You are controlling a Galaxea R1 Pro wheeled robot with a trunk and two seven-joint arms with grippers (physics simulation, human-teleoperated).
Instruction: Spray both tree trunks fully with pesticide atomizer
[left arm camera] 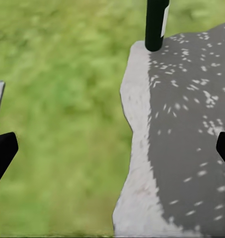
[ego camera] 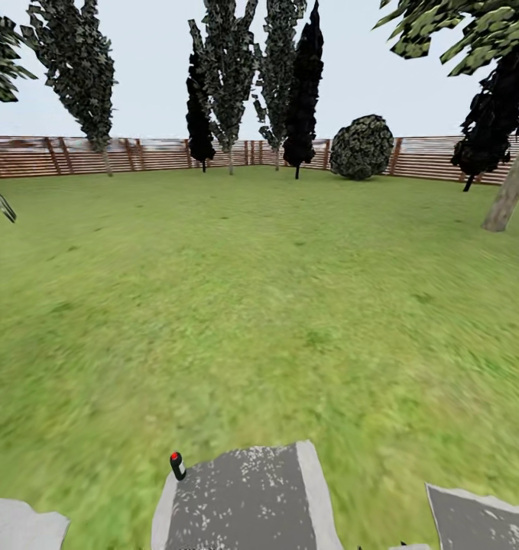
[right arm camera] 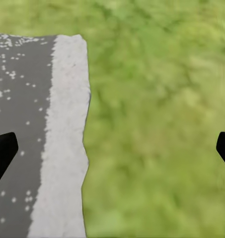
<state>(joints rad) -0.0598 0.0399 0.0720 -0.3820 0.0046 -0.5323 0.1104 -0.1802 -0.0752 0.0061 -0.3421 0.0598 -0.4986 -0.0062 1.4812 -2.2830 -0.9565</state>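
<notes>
The pesticide atomizer is a tiny slim black bottle with a red spot on top. It stands upright on the far left corner of a grey stepping stone. The left wrist view shows the atomizer as a dark upright stick at the stone's corner, well ahead of my left gripper, which is open and holds nothing. My right gripper is open too, over the stone's edge and the grass. One pale, leaning tree trunk rises at the far right under dark foliage.
A brown slat fence rings the lawn at the back. Several tall dark narrow trees and a round bush stand before it. More paving stones lie at the lower left and lower right.
</notes>
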